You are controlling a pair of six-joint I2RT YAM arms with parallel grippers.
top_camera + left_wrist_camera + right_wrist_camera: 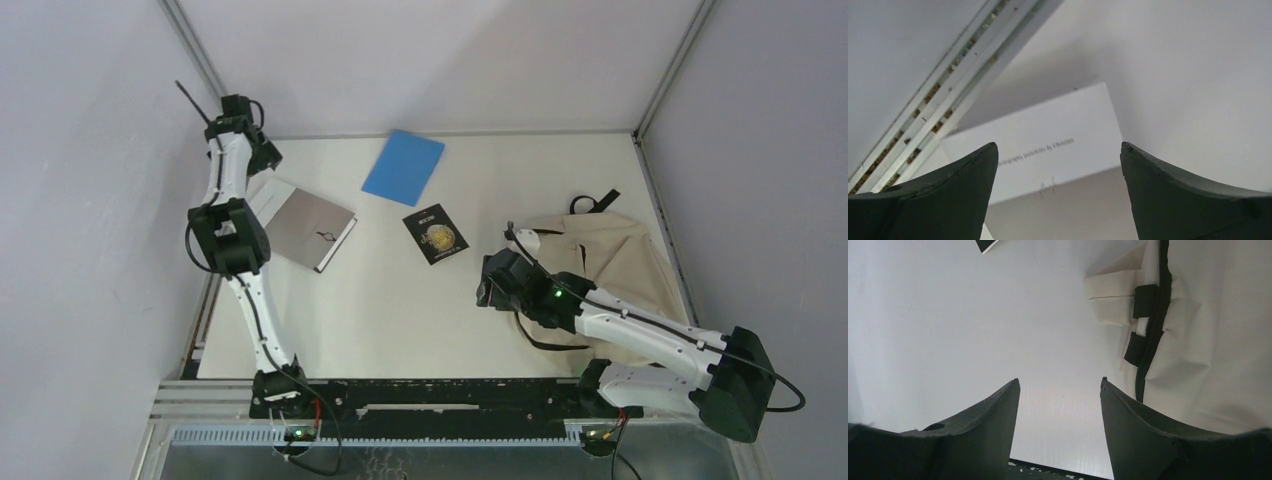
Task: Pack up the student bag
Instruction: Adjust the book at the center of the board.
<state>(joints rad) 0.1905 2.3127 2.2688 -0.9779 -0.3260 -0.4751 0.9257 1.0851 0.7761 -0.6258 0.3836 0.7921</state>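
While both arms hang over the white desk [400,320], the student bag [615,255] lies slumped on the right side of it, cream fabric with a black strap loop poking out at its far end. The right tool [495,285] hovers just off the bag's left edge, fingers parted and nothing between them but bare desk. From the right wrist, the bag [1213,340] fills the right of the view, and its black zipper line [1153,330] runs down just beyond the right-hand finger [1148,440].

Over on the far left, the left tool [262,155] sits above the corner of a grey notebook [312,228], spread wide and gripping nothing. Its wrist view shows a white page [1048,135] with a faint line of print (too small to read) framed between the dark fingers [948,195].

Mid-desk, well apart from the bag, lie a blue book [403,167] and, nearer, a black booklet [435,234] with a gold emblem.
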